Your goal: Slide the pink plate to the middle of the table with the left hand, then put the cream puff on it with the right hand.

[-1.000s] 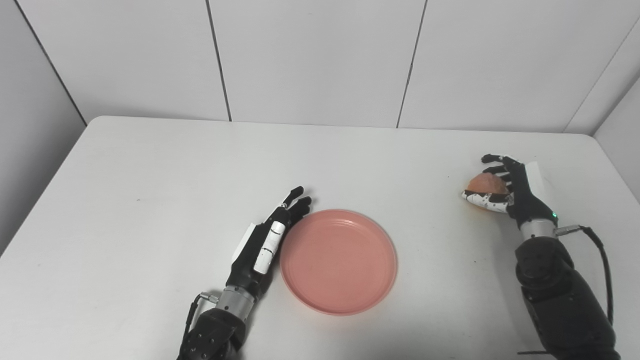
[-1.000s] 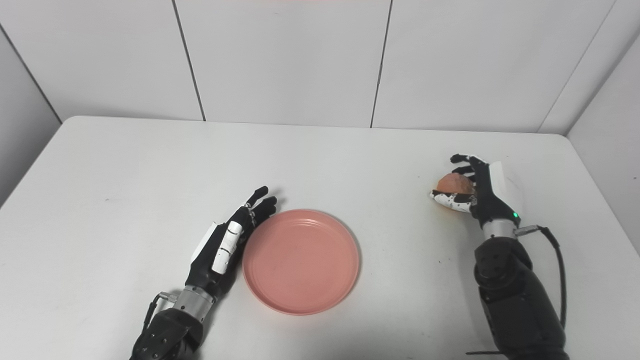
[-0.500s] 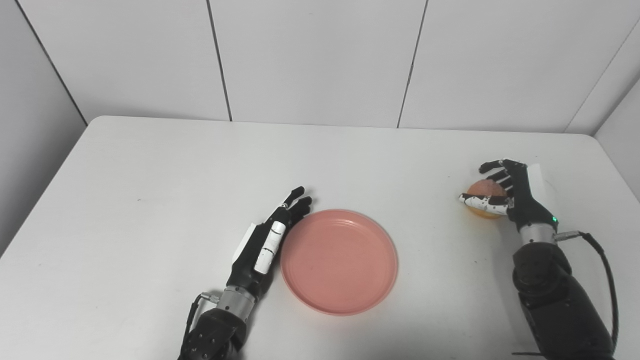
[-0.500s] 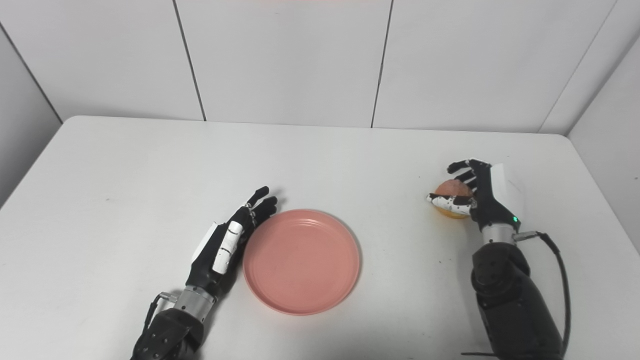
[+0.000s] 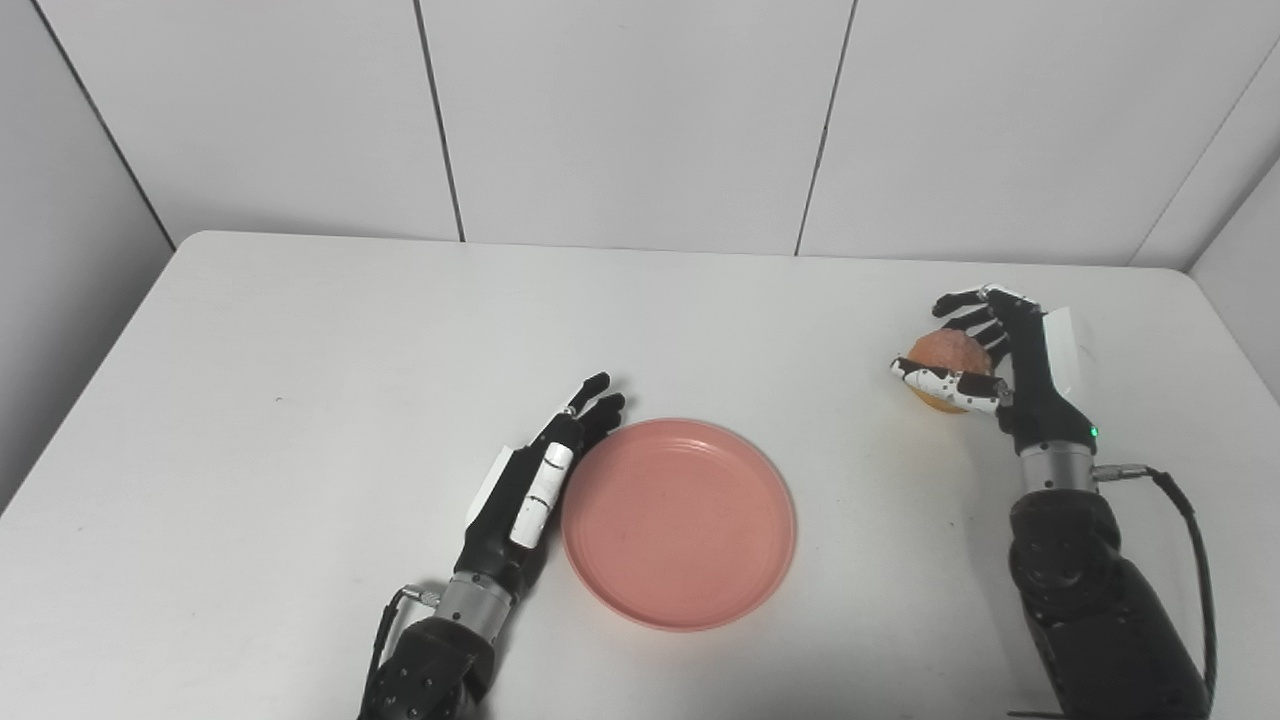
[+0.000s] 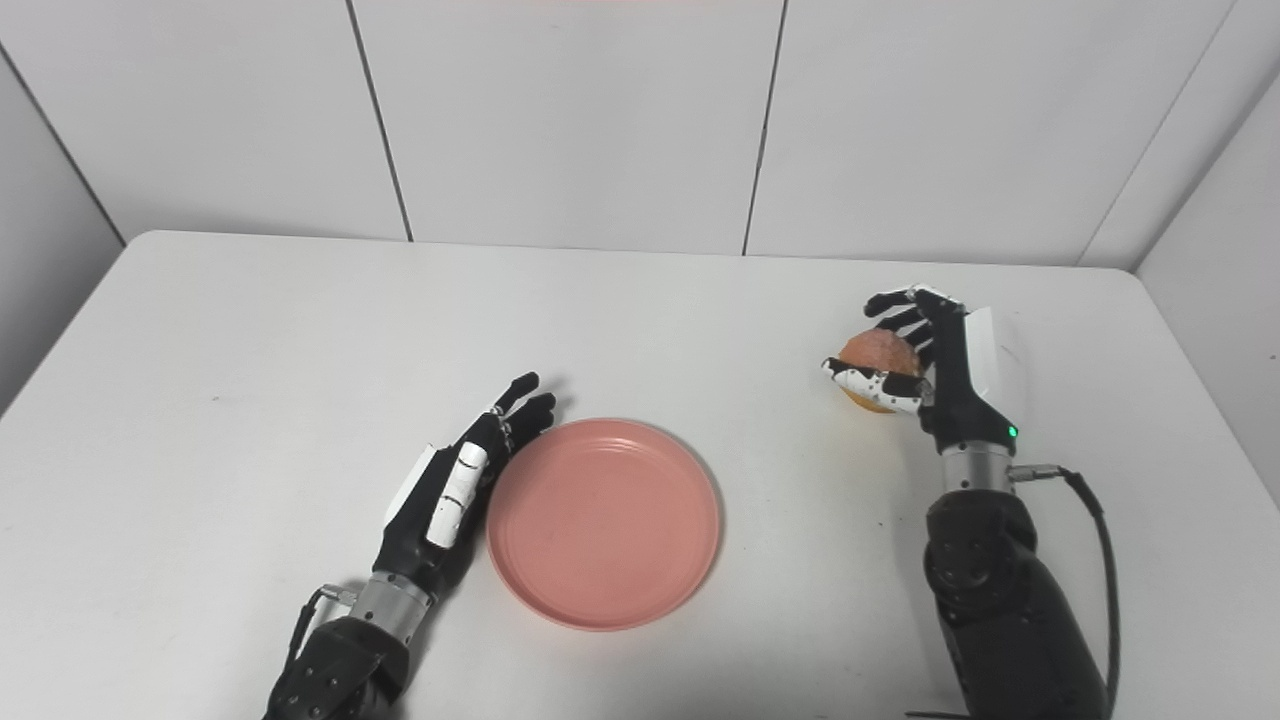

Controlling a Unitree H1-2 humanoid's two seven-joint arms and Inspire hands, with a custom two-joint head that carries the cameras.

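White walls stand behind the white bench (image 5: 300, 330), which fills most of the frame. Your right robot hand (image 5: 1000, 365), at the right of the frame, is wrapped around the cream puff (image 5: 945, 358), thumb below and fingers on top. The puff looks lifted off the bench. It is likely soft and light, so hold it by its sides and do not squeeze hard. Your left robot hand (image 5: 535, 475) rests on its edge with fingers slightly curled, touching the left rim of the pink plate (image 5: 678, 522). The plate sits at the lower middle of the frame and holds nothing. You have lots of open room between puff and plate. The bench edges are far off.
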